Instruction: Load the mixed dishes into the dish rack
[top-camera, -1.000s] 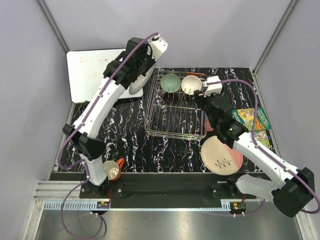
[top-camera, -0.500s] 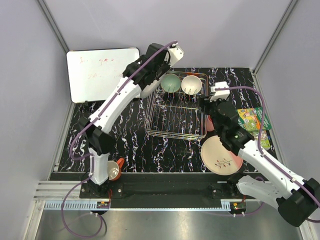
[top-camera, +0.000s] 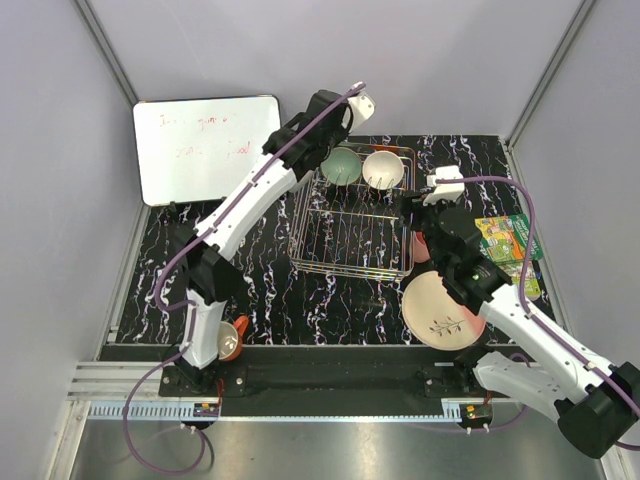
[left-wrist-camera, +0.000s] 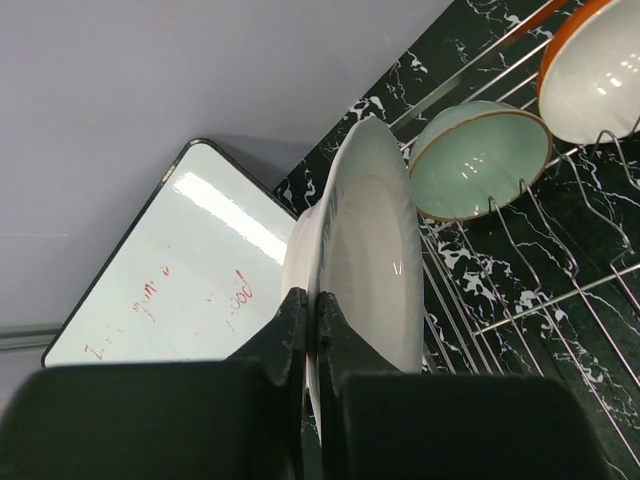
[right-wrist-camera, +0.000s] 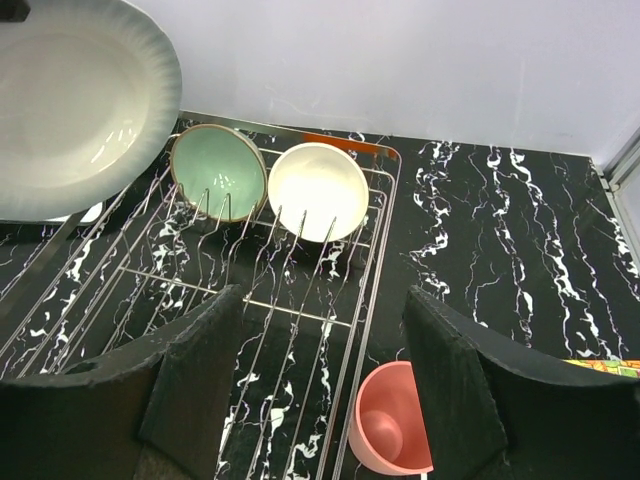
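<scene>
My left gripper (left-wrist-camera: 312, 298) is shut on the rim of the white plate (left-wrist-camera: 370, 240), holding it on edge in the air over the back left corner of the dish rack (top-camera: 350, 262). The plate also shows in the right wrist view (right-wrist-camera: 75, 100). The mint green bowl (top-camera: 341, 166) and cream bowl (top-camera: 383, 169) stand side by side at the rack's back. My right gripper (right-wrist-camera: 325, 300) is open and empty above the rack's right edge, with the small pink cup (right-wrist-camera: 395, 430) below it, just outside the rack. The pink-and-cream plate (top-camera: 440, 312) lies at the front right. The orange mug (top-camera: 226, 340) sits by the left arm's base.
A whiteboard (top-camera: 205, 145) lies at the back left, beside the rack. A green book (top-camera: 510, 240) lies at the right edge of the black marbled table (top-camera: 250, 280). Grey walls close in the back and sides.
My left arm has carried the white plate rightward from over the whiteboard's edge to the rack's back left corner. My right arm has drawn back slightly to the right.
</scene>
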